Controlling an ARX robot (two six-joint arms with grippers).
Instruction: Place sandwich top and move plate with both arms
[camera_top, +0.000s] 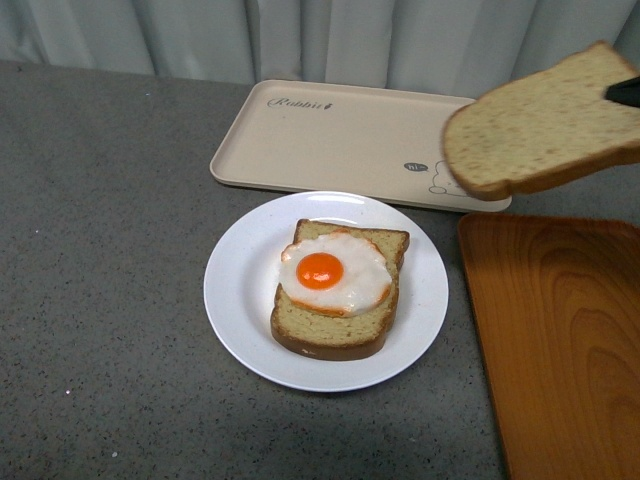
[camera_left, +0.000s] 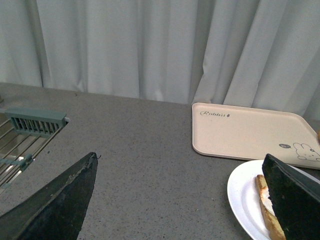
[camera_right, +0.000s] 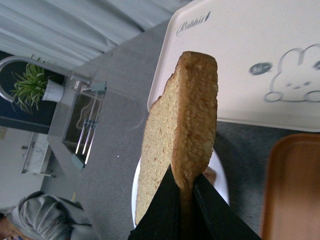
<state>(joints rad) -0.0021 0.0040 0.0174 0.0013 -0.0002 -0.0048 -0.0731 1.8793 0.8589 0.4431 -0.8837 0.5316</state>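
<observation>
1. Left claw (camera_left: 179, 157) gapes empty above the counter (camera_top: 100, 250), near the plate (camera_top: 232, 300).
2. The plate carries a bread slice (camera_top: 330, 335) with fried egg (camera_top: 335, 272), not yet covered.
3. At two o'clock, right claw (camera_right: 184, 181) pinches the sandwich top (camera_top: 545, 120) aloft. Next, I reckon: swing it toward eight o'clock and lower it squarely.

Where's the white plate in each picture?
Front view: plate in the middle, just before the rabbit tray.
Left wrist view: plate's edge beside a black finger.
Right wrist view: slivers behind the held sandwich top.
Shared landmark: the rabbit tray.
</observation>
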